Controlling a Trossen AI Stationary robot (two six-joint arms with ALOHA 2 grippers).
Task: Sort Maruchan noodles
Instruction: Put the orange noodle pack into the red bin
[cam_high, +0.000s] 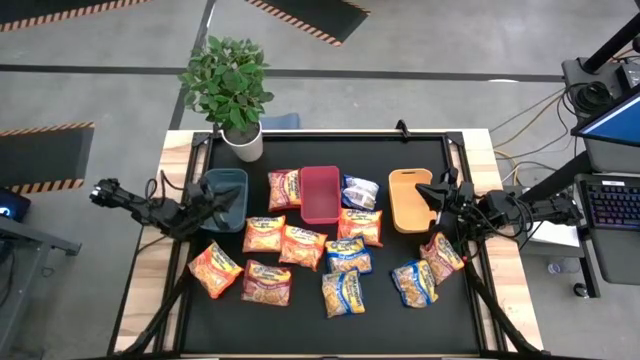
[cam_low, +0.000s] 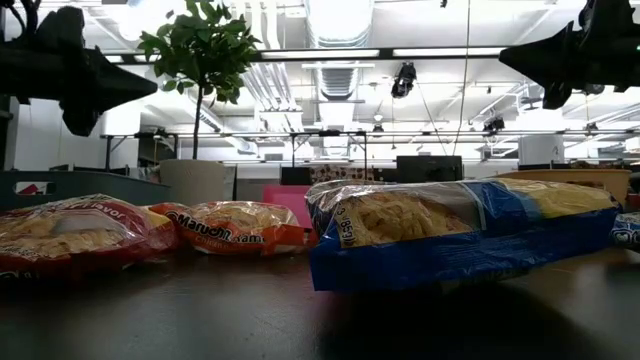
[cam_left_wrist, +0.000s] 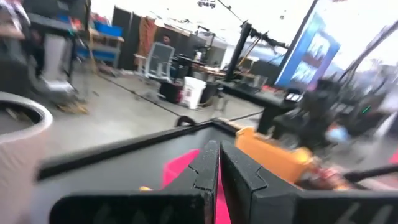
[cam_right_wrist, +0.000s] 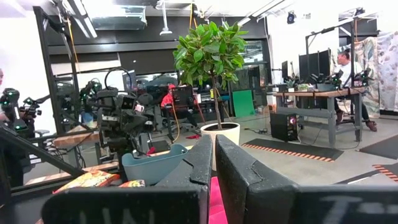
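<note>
Several Maruchan noodle packets (cam_high: 302, 246) lie flat on the black mat. Orange ones lie left and middle, blue-and-yellow ones (cam_high: 342, 292) near the front, and a reddish one (cam_high: 442, 257) lies on the right. In the low view a blue packet (cam_low: 450, 235) and orange ones (cam_low: 235, 228) lie close by. My left gripper (cam_high: 218, 205) hovers shut over the teal bin (cam_high: 232, 185), raised off the table (cam_low: 110, 85). My right gripper (cam_high: 436, 200) hovers shut at the tan bin's (cam_high: 405, 200) right edge, also raised (cam_low: 540, 55). Their fingertips (cam_left_wrist: 219, 168) (cam_right_wrist: 213, 155) hold nothing.
A red bin (cam_high: 320, 193) stands between the teal and tan bins along the mat's far half. A potted plant (cam_high: 232, 90) stands at the far left corner. Free mat shows along the near edge and at the left side.
</note>
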